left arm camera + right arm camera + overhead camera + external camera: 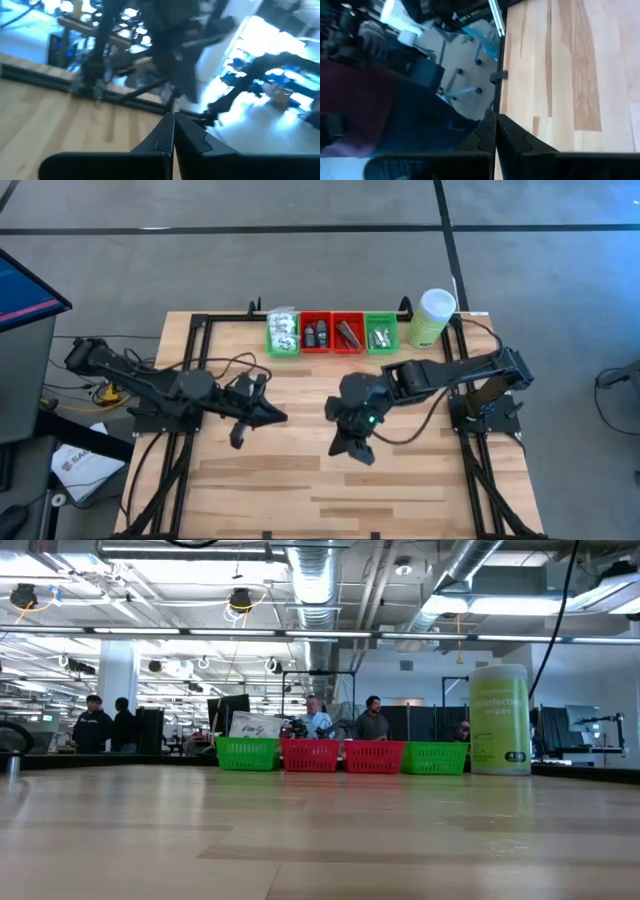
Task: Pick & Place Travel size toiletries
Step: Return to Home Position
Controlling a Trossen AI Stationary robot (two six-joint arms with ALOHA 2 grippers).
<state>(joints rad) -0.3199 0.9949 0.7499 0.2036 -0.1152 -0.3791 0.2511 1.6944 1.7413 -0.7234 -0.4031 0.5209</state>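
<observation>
Toiletries: sorted in a row of baskets at the far edge of the worktop (300,480) | white packets (283,330) in the left green basket (283,353) | dark bars (348,332) lie slanted in a red basket (348,351), other items too small to tell | canister (432,317) stands beside the row | left pincer (240,435) and right pincer (356,446) both closed, empty, mid-worktop

Bright ceiling strip lights (200,632) cast soft shadows on the table (300,480).
</observation>
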